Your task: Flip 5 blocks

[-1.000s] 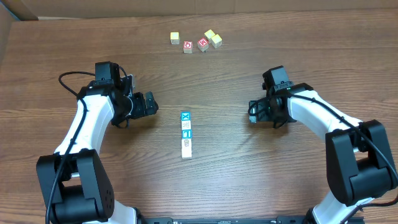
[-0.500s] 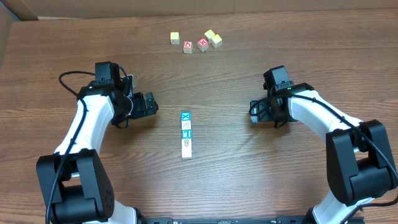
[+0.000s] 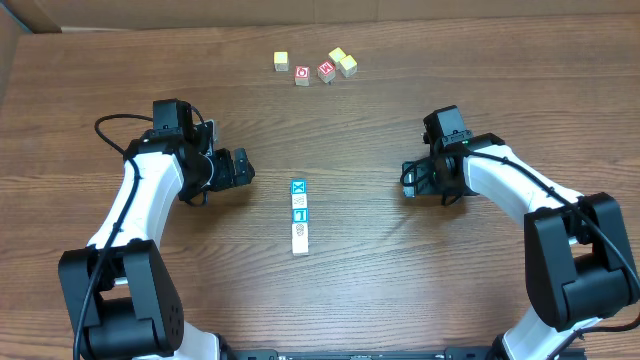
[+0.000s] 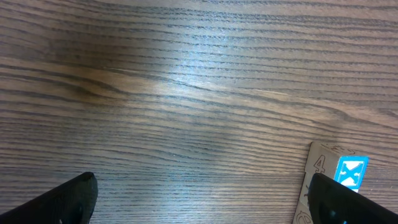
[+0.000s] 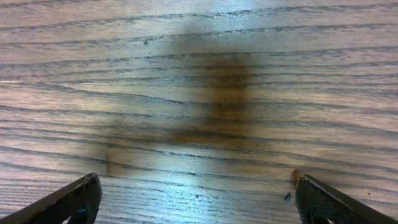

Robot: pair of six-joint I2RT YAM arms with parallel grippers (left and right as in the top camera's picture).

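Note:
Several blocks lie in a short line at the table's middle, running front to back. The farthest shows a blue X (image 3: 297, 187), then come a grey-patterned face (image 3: 298, 201), a teal face (image 3: 299, 215) and pale faces (image 3: 300, 238). My left gripper (image 3: 243, 168) stands open, left of the line and apart from it. In the left wrist view the blue X block (image 4: 351, 173) shows by the right fingertip (image 4: 348, 202), with bare wood between the left gripper's (image 4: 205, 205) fingers. My right gripper (image 3: 408, 180) is open well to the right. The right gripper (image 5: 199, 202) has only wood under it.
At the back of the table sit loose cubes: a yellow one (image 3: 281, 61), two red-faced ones (image 3: 302, 75) (image 3: 325, 71) and two more yellow ones (image 3: 338, 55) (image 3: 347, 66). A cardboard wall (image 3: 200, 10) runs along the far edge.

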